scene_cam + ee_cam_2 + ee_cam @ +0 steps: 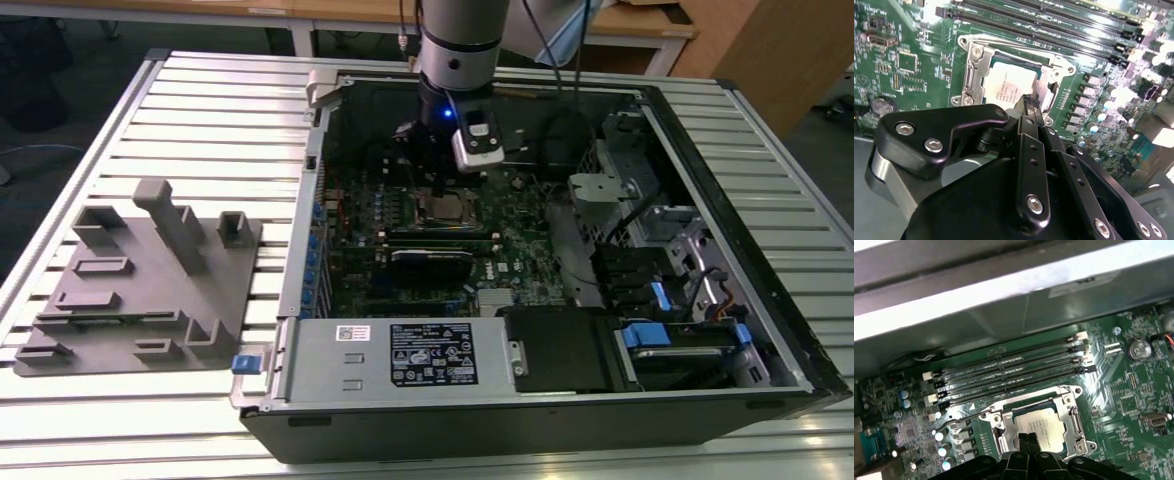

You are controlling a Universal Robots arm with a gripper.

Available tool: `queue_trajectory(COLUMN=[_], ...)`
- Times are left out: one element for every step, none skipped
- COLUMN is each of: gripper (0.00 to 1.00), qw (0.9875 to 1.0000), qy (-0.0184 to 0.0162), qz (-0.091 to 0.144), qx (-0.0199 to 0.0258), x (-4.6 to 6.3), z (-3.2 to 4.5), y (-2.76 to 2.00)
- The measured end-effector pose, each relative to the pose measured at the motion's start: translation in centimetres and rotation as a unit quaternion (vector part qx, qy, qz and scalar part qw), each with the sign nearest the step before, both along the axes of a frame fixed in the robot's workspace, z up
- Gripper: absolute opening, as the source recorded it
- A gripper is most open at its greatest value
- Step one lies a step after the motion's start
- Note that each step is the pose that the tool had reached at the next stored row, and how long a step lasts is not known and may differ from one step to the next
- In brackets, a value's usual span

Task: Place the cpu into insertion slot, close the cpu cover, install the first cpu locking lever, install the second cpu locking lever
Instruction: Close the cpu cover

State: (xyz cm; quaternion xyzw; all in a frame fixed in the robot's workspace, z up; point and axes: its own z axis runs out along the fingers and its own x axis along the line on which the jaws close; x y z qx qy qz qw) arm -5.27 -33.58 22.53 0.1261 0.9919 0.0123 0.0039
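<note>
The cpu (1013, 85) lies flat in the insertion slot (1021, 62). Its pale metal top carries several lines of fine dark print (too small to make out). The cpu cover (973, 70) is down over the insertion slot, its silvery frame around the chip's edges. A thin wire lever (1004, 42) runs along the side of the insertion slot that faces the long black memory slots (1054, 15).

The pincer (1029, 102) hangs just above the insertion slot, over the chip's edge farthest from the memory slots. Its black fingers are pressed together with nothing between them.

In the exterior view the arm (461, 40) comes down over the insertion slot inside the open computer case (534, 430), which lies on a slatted metal surface (200, 110). Well apart from the insertion slot, a grey power supply box (320, 370) bears a black label (430, 352) with white print and a small white sticker (352, 333), neither legible. A grey moulded fixture (134, 280) sits outside the case, to the exterior view's left of the insertion slot.
</note>
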Motion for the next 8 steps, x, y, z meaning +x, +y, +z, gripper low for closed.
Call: queue_trajectory(gripper=[0.11, 0.11, 0.11, 0.11, 0.11, 0.11, 0.11, 0.11], qw=[1.0000, 0.9999, 0.9999, 0.9999, 0.9999, 0.9999, 0.9999, 0.9999], qy=[0.0000, 0.0000, 0.0000, 0.0000, 0.0000, 0.0000, 0.0000, 0.0000], qz=[0.007, 0.010, 0.010, 0.010, 0.010, 0.010, 0.010, 0.010], qx=[0.0000, 0.0000, 0.0000, 0.0000, 0.0000, 0.0000, 0.0000, 0.0000], x=[0.00, 0.00, 0.00, 0.00, 0.00, 0.00, 0.00, 0.00], z=[0.00, 0.00, 0.00, 0.00, 0.00, 0.00, 0.00, 0.00], y=[0.00, 0.00, 0.00, 0.00, 0.00, 0.00, 0.00, 0.00])
